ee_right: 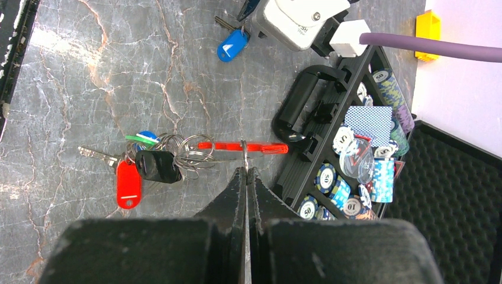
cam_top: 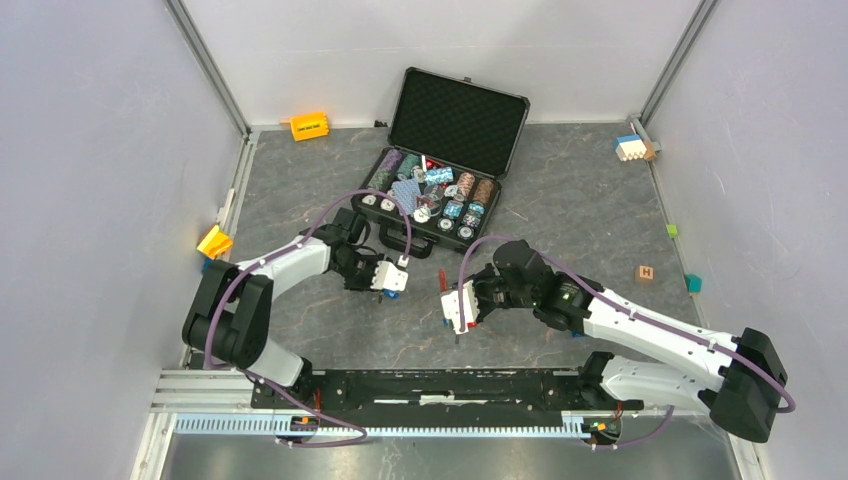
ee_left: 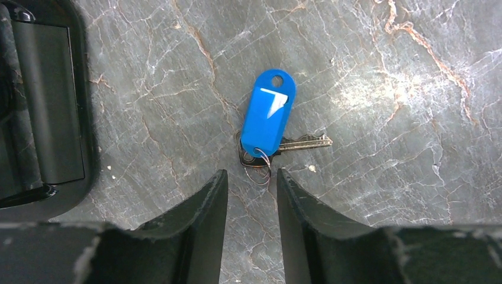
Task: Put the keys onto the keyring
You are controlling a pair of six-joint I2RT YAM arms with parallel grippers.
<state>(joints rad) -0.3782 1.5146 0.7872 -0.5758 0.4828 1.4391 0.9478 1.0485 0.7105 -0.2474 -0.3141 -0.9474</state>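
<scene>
Thin red-fobbed metal keyring (ee_right: pixel 225 145): we clamp it in the right gripper (ee_right: pixel 247 170). The left gripper (ee_left: pixel 251 174), jaws apart at six o'clock of the blue-tagged silver key (ee_left: pixel 270 121), may shove it aside.

**Left claw parted, right claw clamped**

The left arm (cam_top: pixel 285 265) was folded at the elbow and angled inward. Its wrist was bent so that the left claw (ee_left: pixel 251 177) pointed down at the worktop (ee_left: pixel 385 89). Its two dark fingers (ee_left: pixel 195 219) stood apart with nothing between them. The right arm (cam_top: pixel 650 330) was stretched low toward the middle. The right claw (ee_right: pixel 245 168) was near the left one but not touching it. Its fingers were pressed together, pinching the thin keyring (ee_right: pixel 260 147) just ahead of their tips.
</scene>
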